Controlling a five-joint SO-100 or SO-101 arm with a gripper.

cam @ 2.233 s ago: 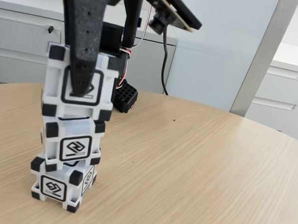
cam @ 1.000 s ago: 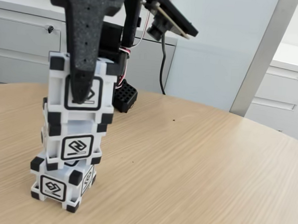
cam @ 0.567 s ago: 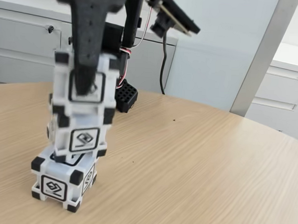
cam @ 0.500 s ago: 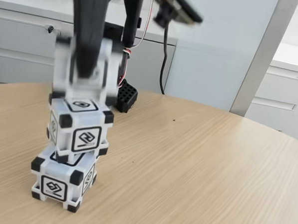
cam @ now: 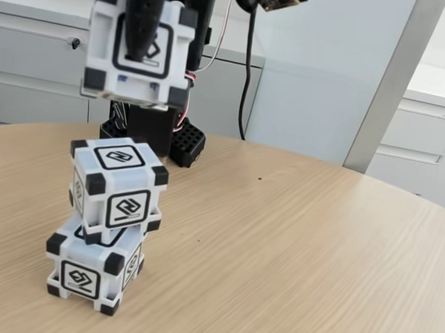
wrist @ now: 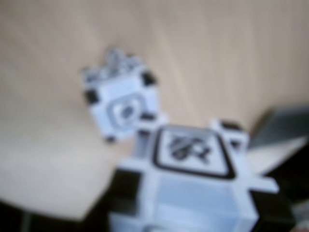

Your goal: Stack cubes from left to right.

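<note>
Fixed view: black pincer (cam: 144,54) clamped on third white plastic cube with black corners (cam: 139,46), now lifted clear off the two-cube stack (cam: 108,220) on the wooden worktop (cam: 293,245); sat on top a second ago. Looks like undone placement, needs redo.

Wrist view: blurred; held cube (wrist: 193,169) close, stack (wrist: 120,104) below, offset.

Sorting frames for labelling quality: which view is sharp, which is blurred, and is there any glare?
Fixed view: sharp, even soft daylight, no glare; the held cube and the two stacked cubes read clearly. Wrist view: out of focus throughout, glyphs on the held cube smeared, edges soft.
</note>
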